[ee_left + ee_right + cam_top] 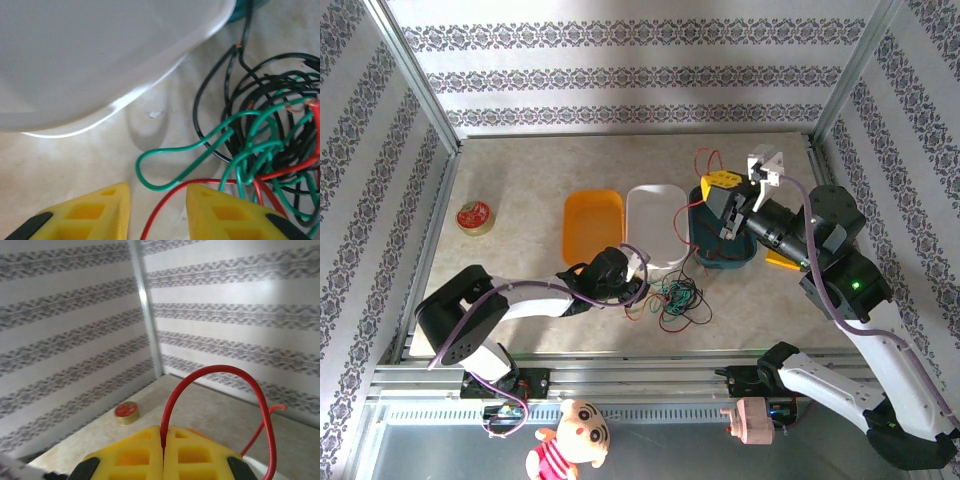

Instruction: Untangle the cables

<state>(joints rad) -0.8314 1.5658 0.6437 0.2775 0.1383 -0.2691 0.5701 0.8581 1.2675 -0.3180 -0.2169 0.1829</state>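
carefully now: my left gripper (157, 195) sits low over the table with its yellow fingers (220, 210) apart. a red strand (175, 187) of the cables (270, 140) runs through the gap between them, and the knot lies just beyond the fingertips and to their right. i judge the step is pinching that strand, so i want red alone between the pads, not the green loop (138, 170) just ahead of them. my right gripper (164, 435) is clamped on a red cable (220, 372) arching up from its fingertips; i cannot tell if it is the same wire. overhead, that gripper (725, 185) sits by the teal tray (700, 235), well apart from the tangle (678, 298). which strand sits in the left gap reads clearly from the left wrist; overhead it is too fine.
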